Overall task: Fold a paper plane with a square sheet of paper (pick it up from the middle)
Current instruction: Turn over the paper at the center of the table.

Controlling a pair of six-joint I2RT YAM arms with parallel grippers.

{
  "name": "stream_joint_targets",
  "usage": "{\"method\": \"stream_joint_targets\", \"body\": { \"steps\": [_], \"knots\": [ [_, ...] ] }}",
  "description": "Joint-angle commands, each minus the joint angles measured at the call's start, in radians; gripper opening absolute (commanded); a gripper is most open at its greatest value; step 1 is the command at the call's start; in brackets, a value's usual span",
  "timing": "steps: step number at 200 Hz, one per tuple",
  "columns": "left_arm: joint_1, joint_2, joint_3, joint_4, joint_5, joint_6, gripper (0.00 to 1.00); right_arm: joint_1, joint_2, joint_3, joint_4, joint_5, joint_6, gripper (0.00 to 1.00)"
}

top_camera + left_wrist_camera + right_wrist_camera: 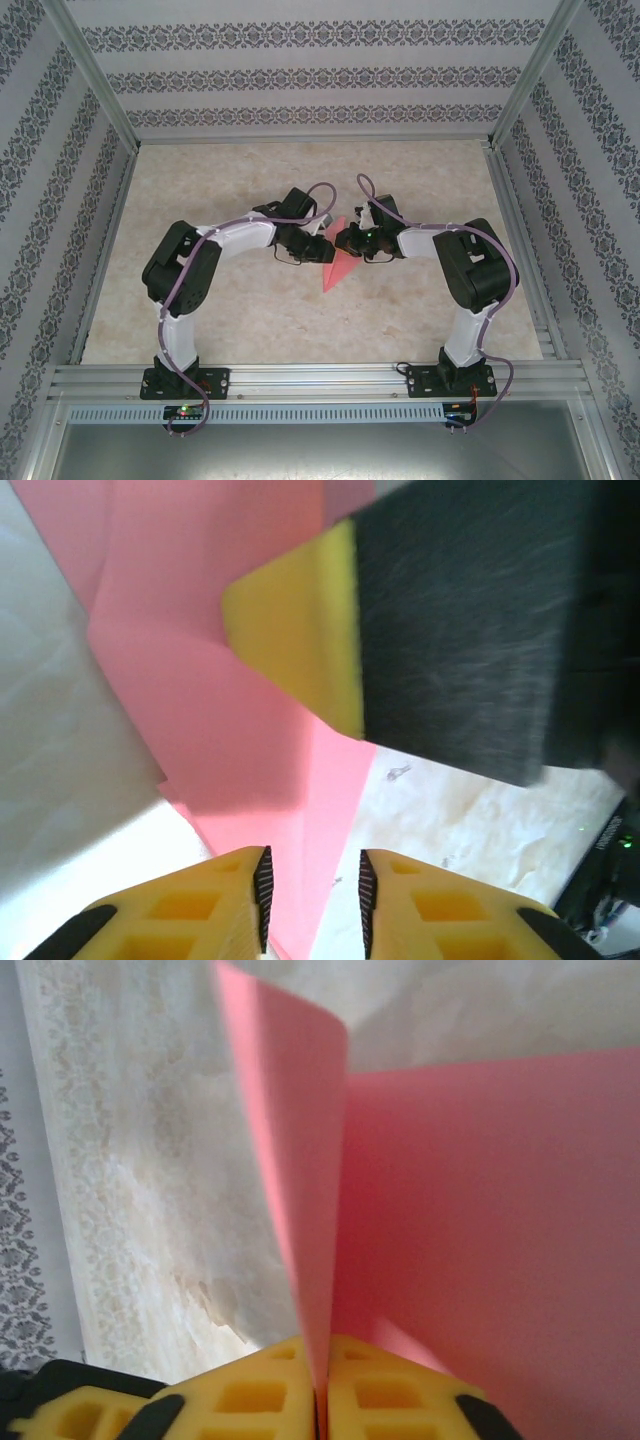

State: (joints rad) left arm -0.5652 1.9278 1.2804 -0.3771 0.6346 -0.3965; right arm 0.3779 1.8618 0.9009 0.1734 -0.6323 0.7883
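My right pincer (322, 1365) pinches the sheet of paper (480, 1210), probably steadying its fold. My left pincer (312, 870) stands parted.

I can't read any writing, label, brand or number anywhere here. The wall covering (300, 80) carries only a repeating ornamental band, and the pink-red paper (338, 268) is plain.

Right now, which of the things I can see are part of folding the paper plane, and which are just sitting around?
Part of the job: the pink sheet of paper, partly folded; the right arm, jaws shut on the sheet; the left arm, jaws open close by.
Just surroundings: the table, the patterned walls, the metal frame.
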Motion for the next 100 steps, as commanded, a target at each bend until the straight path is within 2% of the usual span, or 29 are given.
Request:
{"method": "stream_joint_targets", "body": {
  "steps": [1,20,50,70,93,100],
  "knots": [
    [0.032,-0.066,-0.009,-0.004,0.02,-0.003,0.39,0.013,0.002,-0.005,0.037,-0.023,0.0,0.03],
    [0.054,-0.102,-0.022,-0.024,-0.002,-0.014,0.47,0.011,-0.012,-0.006,0.061,-0.038,0.013,0.0],
    [0.094,-0.172,-0.101,0.003,-0.009,-0.078,0.68,0.0,-0.036,-0.027,0.139,-0.073,0.063,0.0],
    [0.109,-0.219,-0.151,0.026,0.009,-0.112,0.74,-0.008,-0.05,-0.045,0.214,-0.098,0.114,0.0],
    [0.12,-0.272,-0.205,0.079,0.039,-0.168,0.76,-0.011,-0.068,-0.057,0.293,-0.123,0.169,0.0],
    [0.122,-0.288,-0.221,0.095,0.043,-0.191,0.8,-0.013,-0.072,-0.06,0.32,-0.131,0.188,0.0]
  ]
}}
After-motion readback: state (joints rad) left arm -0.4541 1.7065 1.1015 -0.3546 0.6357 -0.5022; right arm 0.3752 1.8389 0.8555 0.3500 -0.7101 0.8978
